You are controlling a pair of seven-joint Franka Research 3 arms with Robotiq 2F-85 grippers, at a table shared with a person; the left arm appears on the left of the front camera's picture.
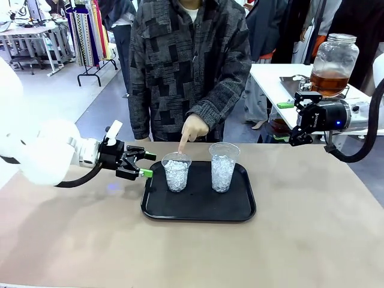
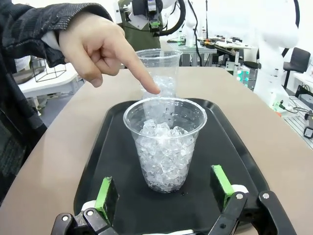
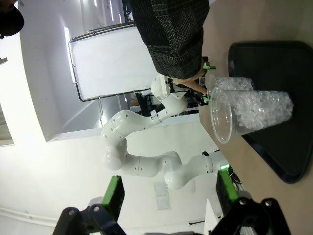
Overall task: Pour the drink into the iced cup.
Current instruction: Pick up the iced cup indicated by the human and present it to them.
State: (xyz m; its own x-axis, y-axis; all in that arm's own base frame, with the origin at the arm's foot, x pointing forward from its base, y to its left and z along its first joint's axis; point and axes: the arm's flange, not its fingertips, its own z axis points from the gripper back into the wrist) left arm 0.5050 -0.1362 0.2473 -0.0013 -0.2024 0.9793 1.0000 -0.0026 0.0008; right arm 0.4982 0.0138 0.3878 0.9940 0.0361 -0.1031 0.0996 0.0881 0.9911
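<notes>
Two clear plastic cups of crushed ice stand on a black tray [image 1: 198,210]. The person's finger [image 1: 183,143] points at the rim of the left cup [image 1: 176,172]; the right cup [image 1: 223,167] stands beside it. My left gripper [image 1: 141,164] is open at the tray's left edge, facing the left cup [image 2: 165,143], which stands just beyond its green fingertips [image 2: 106,192]. The amber drink [image 1: 329,82] fills the lower part of a big lidded glass jar [image 1: 333,62] on a side table at the far right. My right gripper [image 1: 305,134] hangs open in the air below the jar, facing the cups [image 3: 252,110].
The white side table [image 1: 276,78] holds the jar on a metal stand. The person stands close at the table's far edge behind the tray. Brown tabletop [image 1: 300,240] lies bare in front of and right of the tray.
</notes>
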